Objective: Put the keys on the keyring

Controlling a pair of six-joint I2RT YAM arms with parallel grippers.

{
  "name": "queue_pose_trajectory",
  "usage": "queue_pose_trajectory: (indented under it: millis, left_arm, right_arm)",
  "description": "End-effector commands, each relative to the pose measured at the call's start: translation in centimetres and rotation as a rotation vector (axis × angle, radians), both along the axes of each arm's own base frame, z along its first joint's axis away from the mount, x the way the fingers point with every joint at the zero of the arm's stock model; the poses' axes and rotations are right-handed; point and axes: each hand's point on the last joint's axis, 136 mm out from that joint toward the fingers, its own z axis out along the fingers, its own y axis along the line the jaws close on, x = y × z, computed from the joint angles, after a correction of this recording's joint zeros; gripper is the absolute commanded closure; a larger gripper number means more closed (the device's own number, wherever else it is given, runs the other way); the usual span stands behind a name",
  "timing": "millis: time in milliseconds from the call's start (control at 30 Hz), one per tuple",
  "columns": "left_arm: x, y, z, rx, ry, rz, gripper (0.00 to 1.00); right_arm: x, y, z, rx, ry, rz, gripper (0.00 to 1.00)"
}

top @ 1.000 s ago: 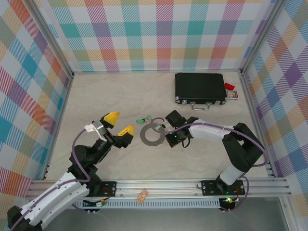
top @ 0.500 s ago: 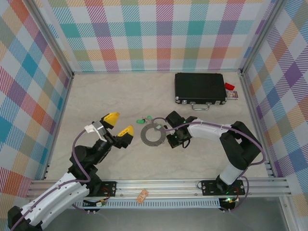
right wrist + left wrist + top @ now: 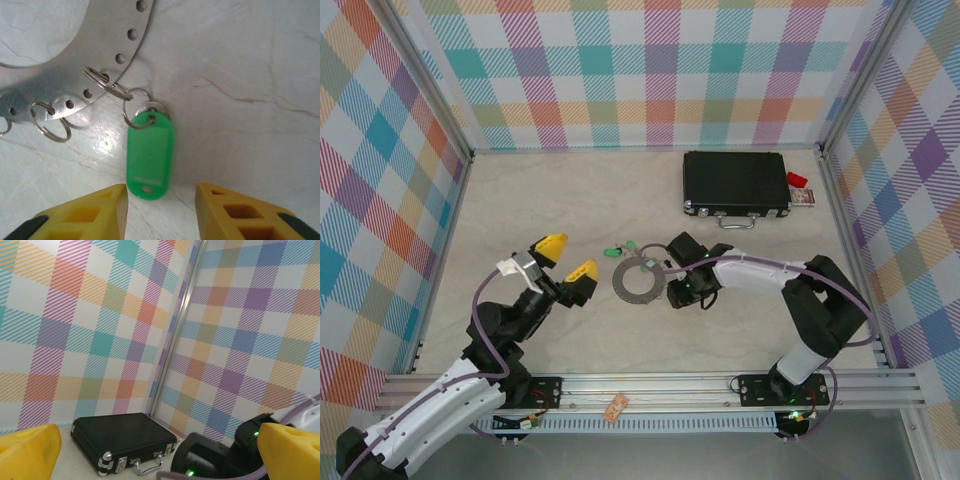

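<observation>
- The right arm reaches left across the worktop (image 3: 540, 200) with its elbow bent. The right end effector (image 3: 672, 285) sits low at the right edge of the keyring (image 3: 620, 287).
- Its fingers (image 3: 90, 212) stand partly apart and grip nothing. A green key (image 3: 149, 155) lies flat just past the tips, and small wire loops link it to a hole in the keyring (image 3: 107, 45).
- The left arm is raised. The left end effector (image 3: 570, 257) is spread wide and empty, well apart from the keyring.
- Other keys (image 3: 614, 251) lie just behind the keyring, too small to make out.
- From above, the wrist hides the right fingertips. The right wrist view cuts off most of the keyring.
</observation>
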Motion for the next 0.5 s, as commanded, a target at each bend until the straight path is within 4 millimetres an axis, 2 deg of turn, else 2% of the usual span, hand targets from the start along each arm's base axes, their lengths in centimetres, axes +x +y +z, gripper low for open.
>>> queue_pose_trajectory:
  millis: [0,167,267,467]
  left_arm:
    - [1.1,0.4,-0.3,0.01,0.03,0.05,0.0]
    - [3.3,0.8,-1.7,0.041,0.148,0.14,0.0]
    - [5.0,1.3,-3.3,0.092,0.253,0.226,0.0]
    - [8.0,3.7,-7.3,0.22,0.479,0.465,0.0]
  right_arm:
    - [0.5,-0.9,2.3,0.028,-0.067,-0.05,0.57]
    - [2.2,-1.9,6.6,0.109,-0.234,-0.107,0.51]
    - [3.5,-2.9,9.7,0.17,-0.37,-0.147,0.47]
    - [5.9,-7.8,15.0,0.155,-0.693,-0.293,0.09]
